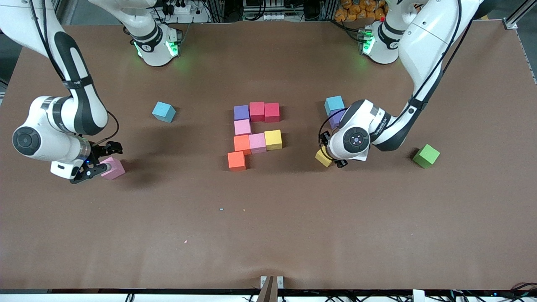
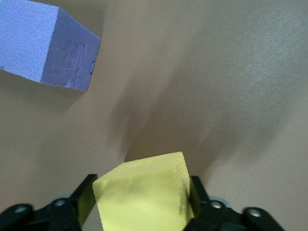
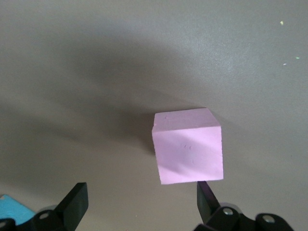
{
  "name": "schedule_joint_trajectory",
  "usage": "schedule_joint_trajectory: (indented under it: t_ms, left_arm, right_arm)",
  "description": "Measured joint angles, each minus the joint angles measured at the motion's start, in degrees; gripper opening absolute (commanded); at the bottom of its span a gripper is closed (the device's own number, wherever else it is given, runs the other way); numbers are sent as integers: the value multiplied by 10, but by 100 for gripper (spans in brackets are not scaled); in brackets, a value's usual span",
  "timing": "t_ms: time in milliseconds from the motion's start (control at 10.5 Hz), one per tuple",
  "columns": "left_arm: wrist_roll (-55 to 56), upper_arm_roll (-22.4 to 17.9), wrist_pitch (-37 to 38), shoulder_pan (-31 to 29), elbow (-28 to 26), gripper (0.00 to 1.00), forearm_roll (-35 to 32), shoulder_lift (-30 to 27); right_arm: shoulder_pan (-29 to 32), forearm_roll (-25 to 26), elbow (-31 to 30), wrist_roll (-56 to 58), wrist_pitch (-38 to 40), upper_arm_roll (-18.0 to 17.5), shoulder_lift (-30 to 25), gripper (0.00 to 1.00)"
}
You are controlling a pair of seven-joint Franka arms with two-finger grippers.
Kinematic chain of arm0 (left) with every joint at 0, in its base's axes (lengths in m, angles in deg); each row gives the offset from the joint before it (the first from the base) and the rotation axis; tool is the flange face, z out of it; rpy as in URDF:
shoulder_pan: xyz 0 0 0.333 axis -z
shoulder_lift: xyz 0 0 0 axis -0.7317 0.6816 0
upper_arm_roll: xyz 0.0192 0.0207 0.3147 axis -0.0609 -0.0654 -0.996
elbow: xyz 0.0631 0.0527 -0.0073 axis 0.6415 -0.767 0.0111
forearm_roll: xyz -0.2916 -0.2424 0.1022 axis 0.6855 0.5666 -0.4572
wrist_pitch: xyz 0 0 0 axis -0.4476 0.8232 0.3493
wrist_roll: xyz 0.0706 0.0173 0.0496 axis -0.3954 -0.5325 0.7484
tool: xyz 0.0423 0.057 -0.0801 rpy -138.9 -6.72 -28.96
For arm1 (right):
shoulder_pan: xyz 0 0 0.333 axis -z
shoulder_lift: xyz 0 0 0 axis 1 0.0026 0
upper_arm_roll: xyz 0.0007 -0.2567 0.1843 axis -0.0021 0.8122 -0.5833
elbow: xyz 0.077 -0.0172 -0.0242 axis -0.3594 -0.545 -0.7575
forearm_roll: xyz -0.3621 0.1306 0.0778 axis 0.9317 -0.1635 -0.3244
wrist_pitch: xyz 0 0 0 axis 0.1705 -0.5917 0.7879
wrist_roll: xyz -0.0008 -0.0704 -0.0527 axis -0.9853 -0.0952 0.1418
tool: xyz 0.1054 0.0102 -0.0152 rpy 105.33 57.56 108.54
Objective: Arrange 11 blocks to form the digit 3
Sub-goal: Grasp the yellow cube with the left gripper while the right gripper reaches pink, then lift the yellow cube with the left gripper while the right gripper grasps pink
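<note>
Left gripper (image 2: 142,199) closing around a yellow block (image 2: 144,192), low over the table just beside the purple block (image 1: 334,118) and a light-blue cube (image 1: 334,104). Green cube (image 1: 426,156) sits toward the left arm's end, well apart.

Right gripper (image 3: 139,202) fingers apart, hovering at a pink block (image 3: 188,145) toward the right arm's end; not gripped. Another light-blue cube (image 1: 163,111) lies farther from the front camera.

Mid-table cluster (image 1: 255,133): purple, two red, two pink, yellow, two orange, touching. Bare brown table (image 1: 268,226) wide open nearer the front camera.
</note>
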Motion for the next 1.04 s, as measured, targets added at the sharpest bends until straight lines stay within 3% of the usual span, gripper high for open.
schedule_joint_trajectory:
  t_ms: [1044]
  left_arm:
    - [-29, 1, 0, -1, 9, 0, -2, -19]
  right_arm:
    - [16, 0, 34, 121, -48, 0, 54, 100]
